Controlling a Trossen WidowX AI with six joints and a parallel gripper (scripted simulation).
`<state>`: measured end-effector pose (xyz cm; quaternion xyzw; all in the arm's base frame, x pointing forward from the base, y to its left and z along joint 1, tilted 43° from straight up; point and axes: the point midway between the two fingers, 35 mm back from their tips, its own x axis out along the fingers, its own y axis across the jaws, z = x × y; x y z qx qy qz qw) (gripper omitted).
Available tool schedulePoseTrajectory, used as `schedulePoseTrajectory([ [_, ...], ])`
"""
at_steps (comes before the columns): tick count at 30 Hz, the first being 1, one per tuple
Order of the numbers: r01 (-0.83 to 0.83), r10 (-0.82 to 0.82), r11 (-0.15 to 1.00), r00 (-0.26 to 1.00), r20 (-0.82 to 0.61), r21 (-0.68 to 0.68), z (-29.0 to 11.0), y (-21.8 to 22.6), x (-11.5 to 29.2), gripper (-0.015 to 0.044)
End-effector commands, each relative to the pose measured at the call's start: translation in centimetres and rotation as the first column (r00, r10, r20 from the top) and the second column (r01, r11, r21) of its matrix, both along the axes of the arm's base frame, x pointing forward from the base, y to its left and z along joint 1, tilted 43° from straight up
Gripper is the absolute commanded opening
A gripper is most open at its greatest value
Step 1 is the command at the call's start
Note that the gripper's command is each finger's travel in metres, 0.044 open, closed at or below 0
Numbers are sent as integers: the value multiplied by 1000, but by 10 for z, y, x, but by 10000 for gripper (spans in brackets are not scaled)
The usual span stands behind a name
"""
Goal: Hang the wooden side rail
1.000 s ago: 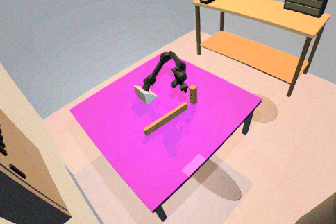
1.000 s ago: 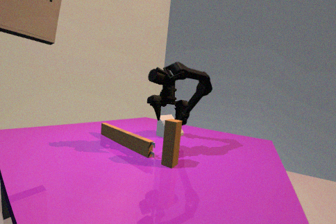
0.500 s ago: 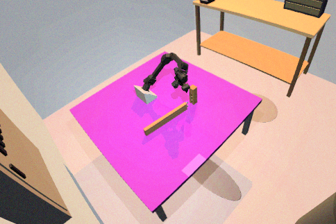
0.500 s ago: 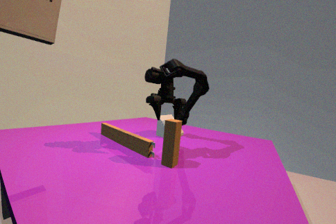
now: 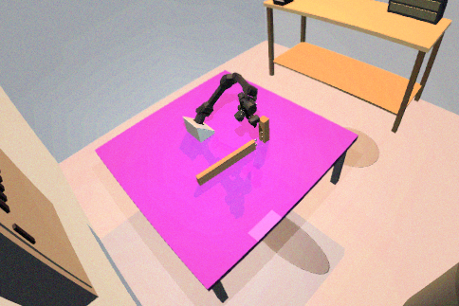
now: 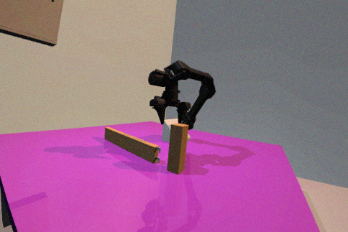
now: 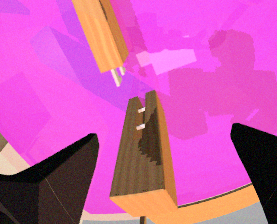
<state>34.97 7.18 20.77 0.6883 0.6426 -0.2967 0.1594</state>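
- Nearest in the exterior view, the magenta table (image 6: 252, 200) carries everything the task needs; none of the task looks done yet.
- The wooden side rail (image 6: 131, 144) lies flat along its whole length on the table; its hooked end points at the post but stops just short of it, with a gap showing between them; the two steel hooks (image 7: 117, 76) hang free in that gap, on nothing.
- The headboard post (image 6: 177, 148) stands upright just beside that end; in the wrist view the two pins (image 7: 141, 117) show pale inside its dark slot, both bare.
- Behind and above the post hangs the gripper (image 6: 172, 110), fingers spread wide with nothing between them; it touches neither rail nor post; the wrist view looks down past both dark fingers onto the post's top.
- Farthest back, the arm's pale base block (image 5: 199, 129) sits on the table, well apart from the rail's far end.
- By my judgement everything is left: take hold of the rail near its hooked end, lift that end, carry the hooks into the slot and lower them on the pins while the far end stays on the table; then release and withdraw.
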Motion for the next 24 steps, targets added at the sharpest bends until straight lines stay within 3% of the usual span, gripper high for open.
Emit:
schedulePoseTrajectory([
  [1, -58, 60, 997, 997, 43, -58, -32, -19, 21, 440],
  [8, -186, 205, 969, 972, 113, -163, -89, -53, 48, 440],
  [17, -189, 209, 968, 971, 115, -165, -91, -53, 49, 440],
  [24, -189, 209, 968, 971, 115, -164, -116, -30, 47, 440],
])
